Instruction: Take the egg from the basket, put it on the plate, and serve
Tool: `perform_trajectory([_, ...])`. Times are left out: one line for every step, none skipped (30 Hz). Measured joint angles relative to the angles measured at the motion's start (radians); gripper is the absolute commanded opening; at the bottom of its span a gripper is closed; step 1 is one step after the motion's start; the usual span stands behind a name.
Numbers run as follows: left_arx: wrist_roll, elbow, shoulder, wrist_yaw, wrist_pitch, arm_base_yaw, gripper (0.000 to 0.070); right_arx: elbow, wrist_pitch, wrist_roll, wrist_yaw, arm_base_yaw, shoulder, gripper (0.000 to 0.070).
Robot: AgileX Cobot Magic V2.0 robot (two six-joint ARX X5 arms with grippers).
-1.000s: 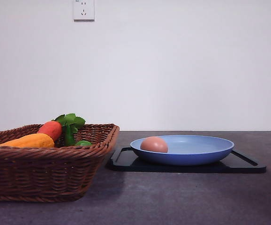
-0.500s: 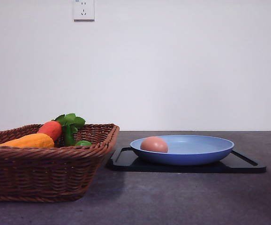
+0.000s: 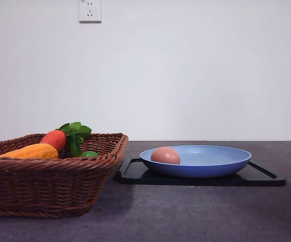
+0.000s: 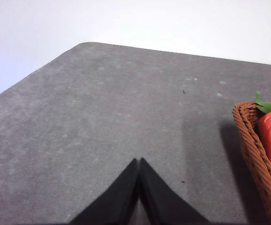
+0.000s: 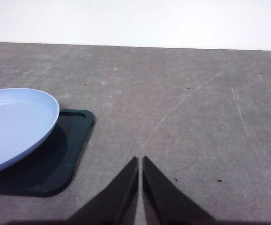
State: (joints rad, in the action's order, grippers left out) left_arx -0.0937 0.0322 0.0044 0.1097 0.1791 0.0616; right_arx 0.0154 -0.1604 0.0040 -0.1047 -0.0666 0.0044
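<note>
Front view: I see the basket (image 3: pixel 50 176) nearest on the left of the surface (image 3: pixel 186 217), then the egg (image 3: pixel 165 155) lying in the plate (image 3: pixel 221 160) on the black tray (image 3: pixel 266 177). Both wrist views show my left tool (image 4: pixel 139 161) and right tool (image 5: pixel 139 159) pressed together, empty.

Plain white wall (image 3: pixel 186 75) w/ outlet (image 3: pixel 89 10), grey tabletop (image 3: pixel 196 212)
</note>
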Motion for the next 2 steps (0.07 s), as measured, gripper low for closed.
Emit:
perform_trajectory([0.000,0.000,0.000,0.000,0.000,0.000,0.0000,0.000,0.000,0.000,0.000,0.000,0.000,0.0000])
perform_trajectory([0.000,0.000,0.000,0.000,0.000,0.000,0.0000,0.000,0.000,0.000,0.000,0.000,0.000,0.0000])
